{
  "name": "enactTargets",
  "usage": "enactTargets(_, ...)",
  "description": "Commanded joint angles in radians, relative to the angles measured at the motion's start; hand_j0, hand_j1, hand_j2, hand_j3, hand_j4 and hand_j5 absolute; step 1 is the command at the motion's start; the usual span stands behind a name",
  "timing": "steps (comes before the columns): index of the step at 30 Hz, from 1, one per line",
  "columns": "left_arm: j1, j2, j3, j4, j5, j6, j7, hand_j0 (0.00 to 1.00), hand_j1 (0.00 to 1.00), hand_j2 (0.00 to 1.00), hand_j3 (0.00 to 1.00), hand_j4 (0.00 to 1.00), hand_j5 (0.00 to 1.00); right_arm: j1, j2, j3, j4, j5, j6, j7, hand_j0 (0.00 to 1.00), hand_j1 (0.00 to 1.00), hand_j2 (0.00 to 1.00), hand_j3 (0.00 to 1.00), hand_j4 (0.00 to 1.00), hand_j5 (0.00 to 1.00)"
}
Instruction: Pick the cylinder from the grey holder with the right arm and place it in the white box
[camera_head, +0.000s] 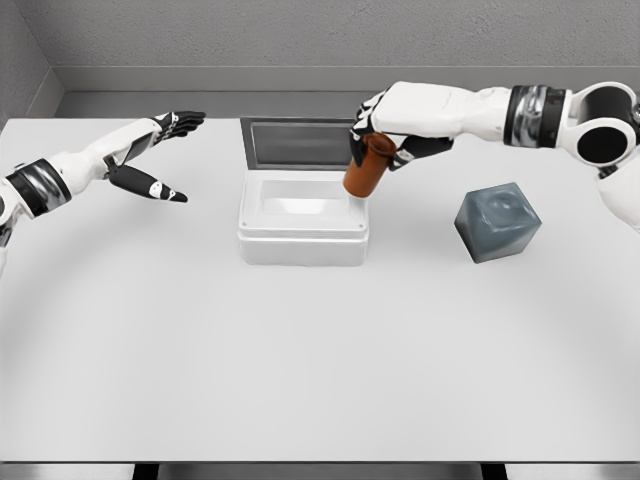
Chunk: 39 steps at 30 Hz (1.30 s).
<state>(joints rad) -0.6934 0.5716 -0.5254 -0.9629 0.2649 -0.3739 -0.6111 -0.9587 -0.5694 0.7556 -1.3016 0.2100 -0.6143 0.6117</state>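
1. Right hand (385, 135), seen from the head view, is clamped on the cylinder (366, 166), with the dark fingers (412, 150) curled round its upper part.
2. Its arm (500, 110) is stretched in from the right edge, white with a dark and silver cuff well back from the wrist.
3. The cylinder is brown-orange and is held tilted, top toward the hand and lower end down-left.
4. Its lower end is seen over the right rim of the box (303, 245); whether it touches the rim cannot be told.
5. The box is white and open, and its lid (297, 142) is stood up behind it, showing a grey inner face.
6. A pale hollow is seen inside the box, with nothing lying in it.
7. The holder (497, 222) is a grey block set tilted on the table (320, 380), to the right of the box and well apart from it.
8. A round recess is seen on the holder's upper face.
9. The left hand (160, 155) is held above the table at the far left, fingers spread and thumb apart, with nothing grasped.
10. It is kept well apart from the box.
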Motion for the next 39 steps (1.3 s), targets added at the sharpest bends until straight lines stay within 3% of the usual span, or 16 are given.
enactTargets(1,0.0,0.001,0.001,-0.002,0.007,0.001,0.0,1.0,1.0,1.0,1.0,1.0,1.0,0.0,0.014,-0.001,0.021,-0.001,0.003,-0.001,0.4,0.4,0.4,0.4,0.4,0.4)
enactTargets(6,0.0,0.001,0.001,-0.002,0.007,0.001,0.0,1.0,1.0,1.0,1.0,1.0,1.0,0.0,0.017,-0.004,0.021,0.0,0.003,-0.001,0.44,0.44,0.44,0.44,0.44,0.44)
enactTargets(9,0.0,0.001,-0.001,0.0,0.005,0.001,0.0,1.0,1.0,1.0,1.0,1.0,1.0,0.0,0.028,-0.016,0.021,0.0,0.003,-0.001,0.76,0.76,0.76,0.76,0.76,0.76)
enactTargets(12,0.0,0.001,-0.001,0.0,0.005,0.001,0.0,1.0,1.0,1.0,1.0,1.0,1.0,0.0,0.039,-0.024,0.019,0.0,0.003,-0.001,0.92,0.92,0.92,0.92,0.92,0.92)
enactTargets(20,0.0,0.001,-0.001,0.0,0.005,0.001,0.0,1.0,1.0,1.0,1.0,1.0,1.0,0.003,0.031,-0.047,0.01,-0.001,0.003,-0.001,1.0,1.0,1.0,1.0,1.0,1.0)
enactTargets(26,-0.005,-0.004,-0.007,0.0,0.005,0.001,0.0,1.0,1.0,1.0,1.0,1.0,1.0,0.035,-0.012,-0.099,-0.064,-0.009,0.003,-0.001,1.0,1.0,1.0,1.0,1.0,1.0)
enactTargets(29,-0.029,-0.007,-0.01,0.001,0.005,0.001,0.0,1.0,1.0,1.0,1.0,1.0,1.0,0.044,-0.121,-0.141,-0.099,-0.014,0.003,-0.001,1.0,1.0,1.0,1.0,1.0,1.0)
enactTargets(31,-0.034,-0.01,-0.011,0.0,0.007,0.001,0.0,1.0,1.0,1.0,1.0,1.0,1.0,0.081,-0.273,-0.141,-0.111,-0.055,0.003,-0.001,1.0,1.0,1.0,1.0,1.0,1.0)
enactTargets(34,-0.037,-0.027,-0.011,0.0,0.007,0.001,0.0,1.0,1.0,1.0,1.0,1.0,1.0,0.12,-0.42,-0.141,-0.14,-0.057,0.003,-0.001,1.0,1.0,1.0,1.0,1.0,1.0)
enactTargets(37,-0.038,-0.035,-0.019,0.0,0.008,0.001,0.0,1.0,1.0,1.0,1.0,1.0,1.0,0.14,-0.501,-0.141,-0.177,-0.058,0.003,-0.001,1.0,1.0,1.0,1.0,1.0,1.0)
enactTargets(39,-0.058,-0.038,-0.062,-0.004,0.014,0.001,0.0,1.0,1.0,1.0,1.0,1.0,1.0,0.14,-0.498,-0.137,-0.191,-0.057,0.003,-0.001,1.0,1.0,1.0,1.0,1.0,1.0)
